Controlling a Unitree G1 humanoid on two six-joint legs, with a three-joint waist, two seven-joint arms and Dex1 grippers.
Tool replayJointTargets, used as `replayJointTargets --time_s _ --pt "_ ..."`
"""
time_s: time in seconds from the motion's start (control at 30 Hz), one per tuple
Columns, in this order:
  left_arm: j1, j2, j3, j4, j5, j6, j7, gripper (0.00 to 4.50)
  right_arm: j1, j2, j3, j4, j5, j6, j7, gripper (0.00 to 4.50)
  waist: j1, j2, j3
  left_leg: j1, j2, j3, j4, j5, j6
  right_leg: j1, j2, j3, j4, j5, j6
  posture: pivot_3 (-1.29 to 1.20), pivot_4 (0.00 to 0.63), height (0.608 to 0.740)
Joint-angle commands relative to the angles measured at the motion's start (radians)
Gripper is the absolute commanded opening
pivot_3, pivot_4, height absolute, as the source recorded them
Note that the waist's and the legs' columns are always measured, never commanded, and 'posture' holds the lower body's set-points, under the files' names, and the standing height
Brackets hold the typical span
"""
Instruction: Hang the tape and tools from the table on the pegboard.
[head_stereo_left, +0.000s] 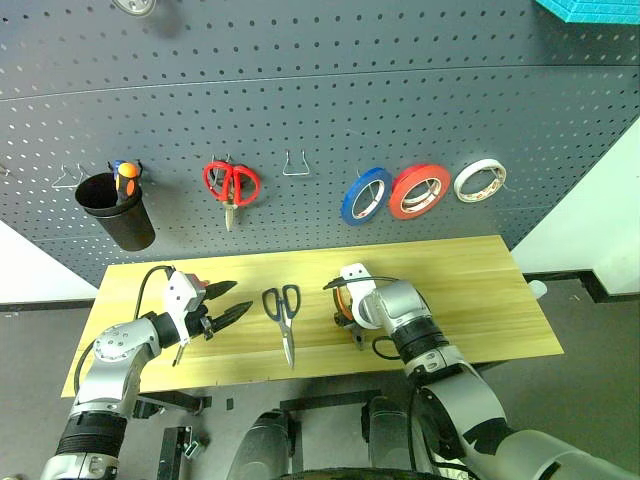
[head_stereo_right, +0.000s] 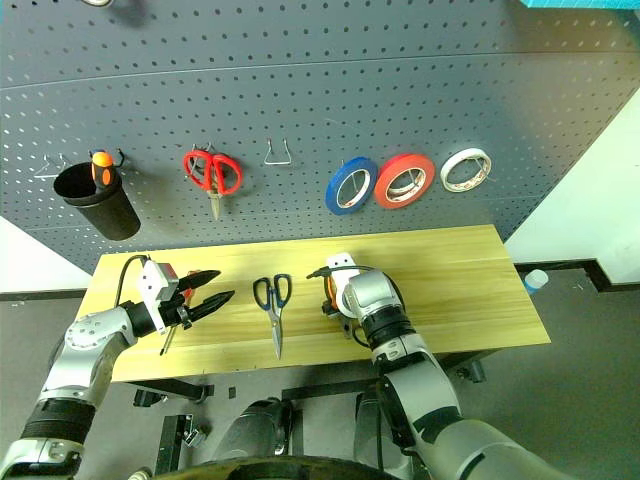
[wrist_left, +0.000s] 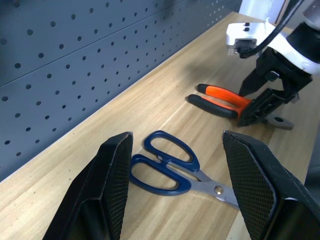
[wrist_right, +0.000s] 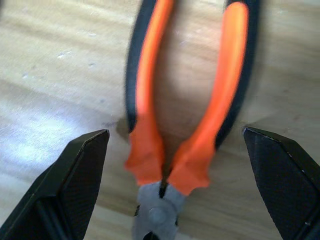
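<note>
right claw spread over pliers on the table as tape already hangs on the pegboard

on the pegboard, left to right: a black cup with an orange-handled screwdriver, red scissors, an empty wire hook, then blue roll, red-orange tape and white roll side by side. on the table, near the left edge, the left claw hangs level with its jaws parted and nothing between them, over a red-handled screwdriver lying near the front edge. the dark-handled scissors lie flat around the middle, blades toward the front edge. just right of them the right claw points steeply down, jaws wide to either side of the orange-and-black pliers, which lie flat on the wood, not gripped.
</note>
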Motion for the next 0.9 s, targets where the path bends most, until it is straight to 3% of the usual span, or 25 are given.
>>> replayJointTargets --time_s 0.03,0.17,0.33,0.43,0.53,0.63,0.73,0.9 --pt "0.005 0.002 0.030 -0.031 -0.011 -0.022 0.004 2.99 -0.019 0.002 -0.008 0.026 0.007 -0.001 -0.018 3.55 0.000 0.000 0.000 0.000 0.000 0.000 0.000 0.000 0.000 0.000 0.000 0.000 0.000 0.000 0.000 -0.04 0.137 0.729" --pt "0.007 0.002 0.032 -0.032 -0.012 -0.024 0.007 2.99 -0.019 -0.005 0.007 0.028 0.006 0.006 -0.015 2.27 0.000 0.000 0.000 0.000 0.000 0.000 0.000 0.000 0.000 0.000 0.000 0.000 0.000 0.000 0.000 -0.04 0.137 0.729" --pt "0.006 -0.002 0.044 -0.039 -0.031 -0.024 0.008 2.99 -0.015 -0.015 0.005 0.000 0.014 0.019 -0.006 2.24 0.000 0.000 0.000 0.000 0.000 0.000 0.000 0.000 0.000 0.000 0.000 0.000 0.000 0.000 0.000 -0.05 0.135 0.729" --pt "0.025 0.003 0.075 -0.092 -0.067 -0.014 0.005 2.99 0.023 -0.062 0.097 -0.134 0.019 -0.010 0.094 2.24 0.000 0.000 0.000 -0.001 0.000 0.000 0.000 0.000 0.000 0.000 0.000 0.000 0.000 0.000 0.000 -0.04 0.136 0.729" --pt "0.066 -0.002 0.155 -0.199 -0.174 -0.005 -0.009 2.99 0.118 -0.184 0.245 -0.385 0.008 -0.222 0.257 2.24 0.000 0.003 0.003 -0.002 -0.001 0.000 -0.001 0.000 0.000 -0.002 -0.001 0.000 -0.001 -0.001 0.002 -0.05 0.139 0.729" --pt "0.110 -0.008 0.218 -0.270 -0.212 -0.022 0.011 2.99 0.185 -0.304 0.308 -0.566 -0.010 -0.478 0.355 2.24 -0.001 0.004 0.005 -0.003 -0.001 0.000 -0.002 0.000 0.000 -0.002 -0.002 0.000 -0.003 -0.002 0.004 -0.05 0.140 0.729" --pt "0.142 -0.014 0.261 -0.309 -0.217 -0.030 0.042 2.99 0.216 -0.389 0.310 -0.719 0.022 -0.688 0.460 2.24 0.000 0.002 0.007 -0.002 0.000 0.001 -0.004 0.000 0.000 -0.002 -0.002 0.000 -0.003 -0.004 0.007 -0.05 0.141 0.729" --pt "0.156 -0.040 0.317 -0.357 -0.240 -0.053 0.091 2.99 0.182 -0.405 0.234 -0.864 0.138 -0.828 0.571 2.24 0.007 -0.009 0.024 -0.002 0.000 0.000 -0.005 0.000 0.000 -0.001 -0.001 0.000 -0.003 -0.005 0.007 -0.04 0.174 0.729"
